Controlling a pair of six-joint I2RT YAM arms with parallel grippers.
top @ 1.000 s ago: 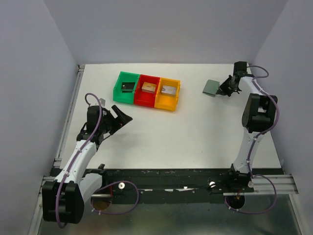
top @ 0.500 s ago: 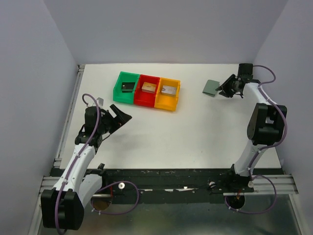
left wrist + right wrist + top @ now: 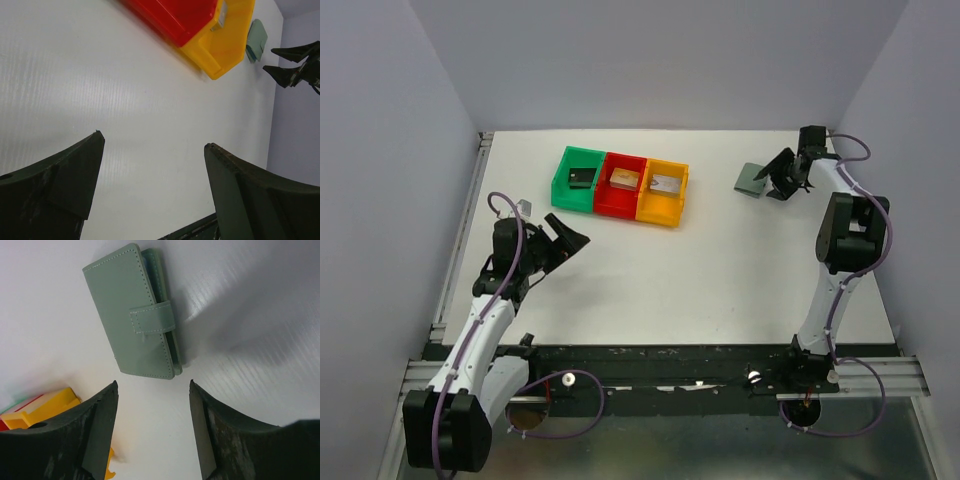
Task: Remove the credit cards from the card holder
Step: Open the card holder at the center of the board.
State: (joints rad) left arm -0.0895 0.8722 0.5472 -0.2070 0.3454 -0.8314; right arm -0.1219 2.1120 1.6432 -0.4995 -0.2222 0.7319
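Observation:
The card holder [image 3: 752,179] is a grey-green wallet lying closed and flat at the back right of the table, its tab [image 3: 152,317] fastened across the edge. No credit cards show; they are hidden. My right gripper [image 3: 778,180] stands open just right of the holder, apart from it. In the right wrist view the holder [image 3: 132,315] lies just beyond the gripper [image 3: 153,382], with bare table between the fingers. My left gripper [image 3: 570,235] is open and empty over the left of the table, far from the holder [image 3: 256,40]. The left wrist view shows only white table between its fingers [image 3: 154,140].
A row of joined bins stands at the back centre: green [image 3: 579,179], red [image 3: 621,185] and orange [image 3: 663,192], each with a small chunky piece inside. White walls close in the table at the back and both sides. The right wall is close behind my right arm.
My right gripper has gone from shut to open and shifted slightly beside the holder. The holder has not moved. The left arm has barely moved.

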